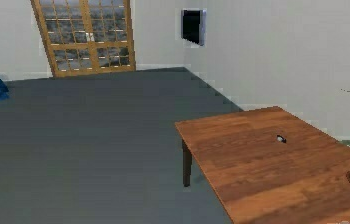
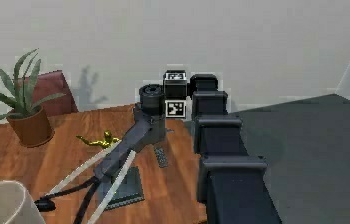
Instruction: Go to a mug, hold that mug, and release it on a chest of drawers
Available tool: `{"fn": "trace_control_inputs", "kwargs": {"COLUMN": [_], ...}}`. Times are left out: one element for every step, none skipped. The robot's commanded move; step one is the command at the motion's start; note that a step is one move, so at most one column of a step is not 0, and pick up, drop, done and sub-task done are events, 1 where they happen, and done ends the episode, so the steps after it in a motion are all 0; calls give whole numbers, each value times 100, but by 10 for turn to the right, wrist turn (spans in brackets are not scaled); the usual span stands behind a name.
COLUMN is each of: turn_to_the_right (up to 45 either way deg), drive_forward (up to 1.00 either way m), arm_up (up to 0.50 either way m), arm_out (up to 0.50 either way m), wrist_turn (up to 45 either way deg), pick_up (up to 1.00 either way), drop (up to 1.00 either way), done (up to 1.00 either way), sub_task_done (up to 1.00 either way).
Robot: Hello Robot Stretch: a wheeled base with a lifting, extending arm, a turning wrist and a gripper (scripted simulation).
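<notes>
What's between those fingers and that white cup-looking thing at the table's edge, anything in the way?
Nothing visible. Only bare table lies between the fingers and the white cup-like thing. The gold figurine stands off that line.

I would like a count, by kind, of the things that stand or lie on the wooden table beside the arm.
Potted plant: 1
Gold figurine: 1
White cup-shaped thing: 1
Dark flat slab: 1
Small dark bar: 1
Small black-and-white object: 1
Total: 6

Cream mug (image 2: 5,208), upright, on wood table (image 2: 58,152), btm-left corner.
</notes>
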Motion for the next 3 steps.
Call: {"fn": "trace_control_inputs", "kwargs": {"turn_to_the_right": [0, -450, -450], "drive_forward": [0, 0, 0], "arm_up": [0, 0, 0], "arm_out": [-18, 0, 0], "wrist_turn": [0, 0, 0], "pick_up": [0, 0, 0], "drop": [0, 0, 0], "done": [0, 0, 0], "sub_task_done": [0, 0, 0]}}
